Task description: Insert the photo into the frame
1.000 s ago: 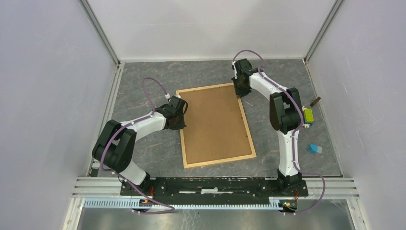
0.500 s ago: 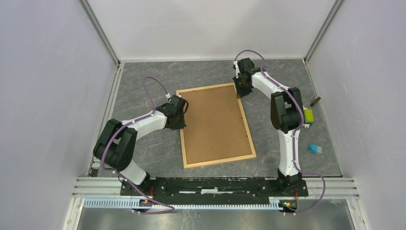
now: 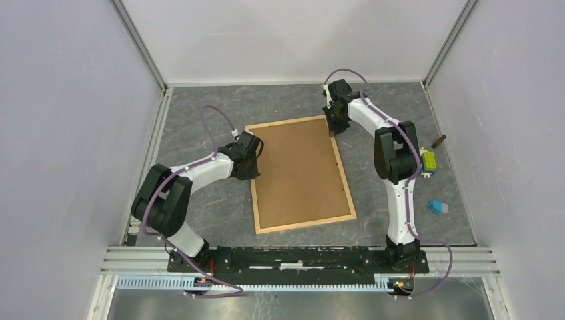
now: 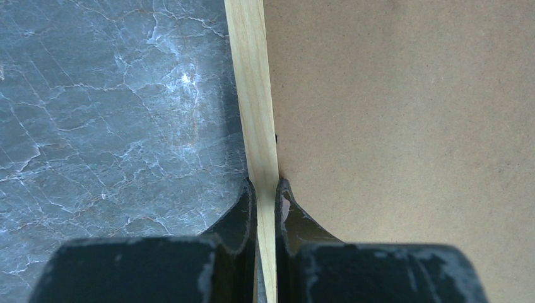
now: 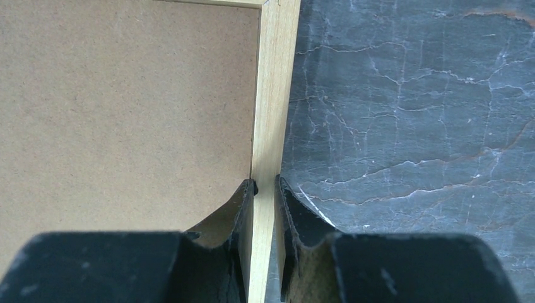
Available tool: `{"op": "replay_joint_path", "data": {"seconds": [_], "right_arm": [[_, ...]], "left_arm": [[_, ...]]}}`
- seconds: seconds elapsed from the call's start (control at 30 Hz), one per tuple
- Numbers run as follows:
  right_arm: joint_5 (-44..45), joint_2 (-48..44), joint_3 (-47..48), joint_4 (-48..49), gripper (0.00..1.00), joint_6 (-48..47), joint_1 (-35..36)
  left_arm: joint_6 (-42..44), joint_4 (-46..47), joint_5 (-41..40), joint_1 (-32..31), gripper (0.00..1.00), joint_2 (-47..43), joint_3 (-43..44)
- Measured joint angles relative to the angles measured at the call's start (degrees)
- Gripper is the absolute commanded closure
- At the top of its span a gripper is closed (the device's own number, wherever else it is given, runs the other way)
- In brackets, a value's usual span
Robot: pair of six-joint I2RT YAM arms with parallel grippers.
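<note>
On the grey table [image 3: 220, 207]: frame [image 3: 306, 223] lying flat, brown backing board [image 3: 300, 173] uppermost.
Left gripper [image 4: 265, 196] clamps the left rail; right gripper [image 5: 265, 189] clamps the right rail.

You see a frame [image 4: 257, 95] of pale, smooth, matt bare wood, a matt, finely fibrous brown backing board [image 4: 404, 113] inside that frame, and outside it a grey marble-veined table [image 4: 113, 113] with a faint sheen.
</note>
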Motion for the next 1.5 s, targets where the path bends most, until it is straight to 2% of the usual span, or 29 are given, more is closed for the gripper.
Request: {"op": "replay_joint_path", "data": {"seconds": [0.4,0.73,0.9,1.07,1.17,1.23,1.27,1.4,1.5], "right_arm": [[1.53,-0.33,-1.07,0.90,0.74,0.48,0.72],[-3.19,0.94,-1.03,11.65,0.66,0.83,1.46],[-6.78,0.55,-0.46,13.25,0.52,0.31,1.29],[-10.49,-1.66,-2.75,13.79,0.27,-0.68,0.96],[-8.59,-6.71,-8.35,11.28,0.15,-1.11,1.22],[-4.24,-10.82,-11.85,8.76,0.09,-1.86,2.12],[-1.46,-13.11,-13.53,8.11,0.02,-2.34,2.75],[10.58,-23.17,-19.32,7.69,0.02,-4.07,5.75],[15.56,-29.83,-24.61,10.12,0.02,-4.17,6.86]], "left_arm": [[0.04,-0.20,-0.83,-0.55,0.98,0.04,0.15],[0.00,-1.90,-1.97,-0.63,0.98,-0.24,0.22],[-0.02,-2.29,-2.45,-0.63,0.98,-0.35,0.22],[0.00,-2.34,-2.51,-0.72,0.98,-0.37,0.22],[0.17,-2.23,-2.56,-1.03,0.98,-0.42,0.22],[0.52,-1.86,-2.40,-1.73,0.98,-0.42,0.22],[0.66,-1.73,-2.29,-2.19,0.98,-0.42,0.22],[1.29,-1.42,-0.81,-3.50,0.95,-0.39,0.20],[1.90,-1.90,-0.31,-3.74,0.78,-0.39,0.44]]}}
